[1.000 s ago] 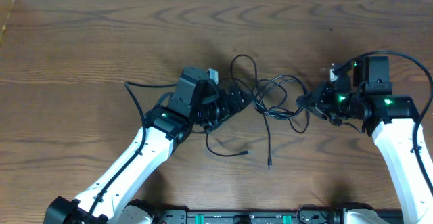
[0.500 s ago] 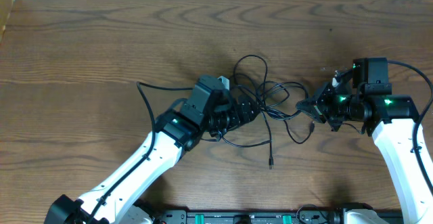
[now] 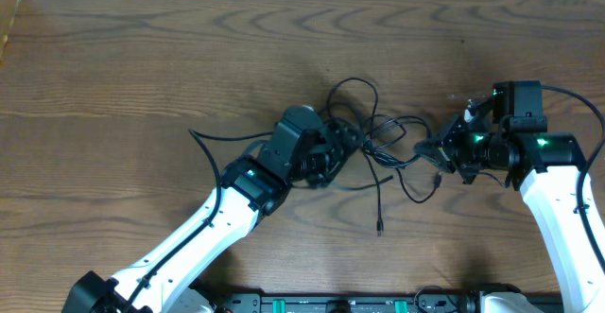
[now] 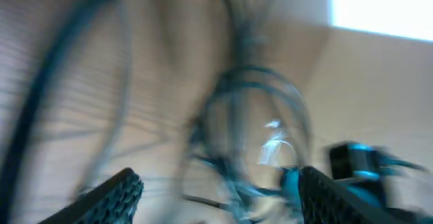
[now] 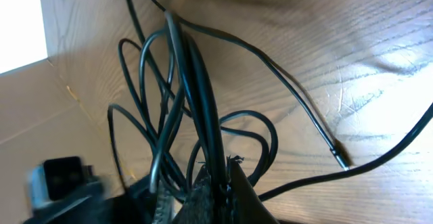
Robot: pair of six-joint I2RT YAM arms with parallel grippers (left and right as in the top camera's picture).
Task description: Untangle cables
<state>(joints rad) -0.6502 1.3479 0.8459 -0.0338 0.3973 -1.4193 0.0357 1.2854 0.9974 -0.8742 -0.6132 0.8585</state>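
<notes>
1. The cables (image 3: 383,138) lay in one black clump near the middle of the table (image 3: 142,67), between the two arms. Their loops crossed over each other, and no strand lay apart from the rest.
2. The right gripper (image 5: 218,183) had its fingers pressed together on a bundle of strands at the clump's right side, seemingly anchoring it.
3. The left gripper (image 4: 220,197) stood spread at the clump's left side. Strands ran between its fingers with no pinch visible, though that view was blurred.
4. One loose tail ended in a plug (image 3: 379,228) pointing toward the table's near edge.
5. Judged so, untangling was barely under way. Separating the loops and laying each cable out alone was all left to do.
</notes>
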